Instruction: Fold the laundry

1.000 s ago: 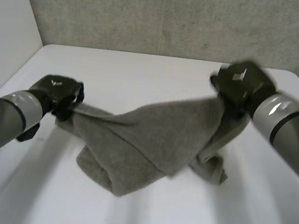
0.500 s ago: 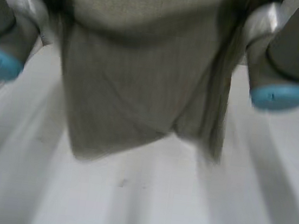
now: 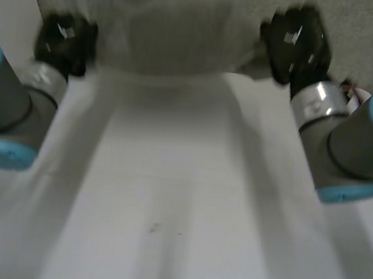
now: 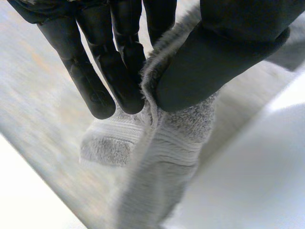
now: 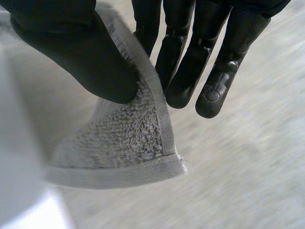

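Observation:
A grey towel [image 3: 179, 36] is stretched in the air between my two hands, far out over the back of the white table [image 3: 166, 191]. My left hand [image 3: 64, 41] pinches one corner of the towel [image 4: 167, 138] between its thumb [image 4: 214, 62] and fingers [image 4: 114, 71]. My right hand [image 3: 295, 42] pinches the other corner [image 5: 124, 138] the same way, thumb [image 5: 81, 52] against fingers [image 5: 190, 62]. The towel's lower part is hard to make out against the wall.
A rough grey concrete wall [image 3: 363, 32] stands behind the table. A white side wall [image 3: 8, 15] rises at the left. Both forearms reach forward over the table's sides.
Both hands have lifted the towel off the table, swung it up close to the camera, then flung it forward towards the back wall. Both grips have held.

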You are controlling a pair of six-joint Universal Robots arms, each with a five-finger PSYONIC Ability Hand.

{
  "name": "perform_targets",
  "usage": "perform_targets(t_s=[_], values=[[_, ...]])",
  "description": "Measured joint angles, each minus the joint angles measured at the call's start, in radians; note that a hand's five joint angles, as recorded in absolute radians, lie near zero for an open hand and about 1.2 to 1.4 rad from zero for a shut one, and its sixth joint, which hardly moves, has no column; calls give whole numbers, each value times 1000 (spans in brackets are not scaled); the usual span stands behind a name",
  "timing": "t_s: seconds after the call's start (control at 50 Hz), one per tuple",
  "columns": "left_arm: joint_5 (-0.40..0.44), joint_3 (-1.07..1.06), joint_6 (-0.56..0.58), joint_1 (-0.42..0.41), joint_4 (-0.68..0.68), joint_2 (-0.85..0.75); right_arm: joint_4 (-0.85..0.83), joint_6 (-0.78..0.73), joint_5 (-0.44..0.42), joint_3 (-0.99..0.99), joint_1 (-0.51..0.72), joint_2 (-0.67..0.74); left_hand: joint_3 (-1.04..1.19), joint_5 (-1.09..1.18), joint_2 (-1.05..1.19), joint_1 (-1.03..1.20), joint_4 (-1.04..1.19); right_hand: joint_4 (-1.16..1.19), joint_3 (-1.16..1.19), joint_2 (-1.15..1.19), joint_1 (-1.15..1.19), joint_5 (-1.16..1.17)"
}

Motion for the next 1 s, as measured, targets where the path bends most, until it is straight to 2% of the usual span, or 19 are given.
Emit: perform_targets(t_s=[0.12, 0.24, 0.32, 0.36, 0.38, 0.42, 0.48, 0.5, 0.52, 0.7, 0.82, 0.86, 0.88, 0.92, 0.94, 1.0], values=[[46, -115, 5, 5, 21, -125, 143, -4, -1, 72, -1, 97, 0, 0, 0, 0, 0, 0, 0, 0, 0, 0], [54, -171, 41, 6, 23, -192, 311, -10, -5, 96, -13, 157, 0, 0, 0, 0, 0, 0, 0, 0, 0, 0], [60, -215, 156, 12, 21, -208, 411, -6, -9, 128, -38, 136, -31, -14, -25, -1, -27, 0, 0, 0, 0, 0], [60, -220, 173, 14, 20, -208, 419, -5, -9, 136, -42, 125, -48, -35, -43, -9, -48, 0, 0, 0, 0, 0], [62, -233, 216, 21, 20, -206, 424, -4, -9, 142, -46, 116, -58, -48, -53, -19, -58, 0, 0, 0, 0, 0], [63, -249, 274, 36, 18, -197, 437, -1, -8, 184, -71, 59, -353, -342, -350, -327, -355, 0, 0, 0, 0, 0], [62, -262, 312, 52, 16, -184, 435, 1, -7, 213, -88, 27, -377, -368, -400, -350, -380, 0, 0, 0, 0, 0], [62, -268, 327, 60, 16, -176, 433, 1, -6, 226, -95, 16, -548, -542, -544, -524, -550, 0, 0, 0, 0, 0], [61, -272, 335, 66, 15, -169, 431, 1, -5, 235, -101, 9, -613, -607, -609, -571, -615, 0, 0, 0, 0, 0], [56, -307, 347, 100, 14, -104, 418, 1, 1, 314, -170, -18, -738, -731, -732, -696, -740, 0, 0, 0, 0, 1], [59, -345, 343, 125, 13, -67, 417, 3, 2, 339, -194, -29, -683, -673, -678, -645, -682, 0, 0, 0, 0, 1], [61, -361, 343, 130, 13, -57, 417, 5, 2, 342, -194, -31, -551, -546, -523, -510, -550, 0, 0, 0, 0, 1], [65, -373, 343, 132, 12, -48, 417, 6, 3, 343, -194, -32, -305, -291, -299, -227, -305, 0, 0, 0, 0, 1], [73, -394, 343, 134, 10, -35, 418, 7, 4, 342, -192, -32, -292, -279, -279, -227, -291, 0, 0, 0, 0, 1], [79, -404, 344, 134, 9, -27, 419, 6, 4, 342, -192, -32, -123, -112, -116, -72, -122, 0, 0, 0, 0, 1], [98, -442, 347, 134, -6, 8, 427, 4, 6, 337, -191, -34, -66, -60, -56, -49, -64, 0, 0, 0, 0, 1]])
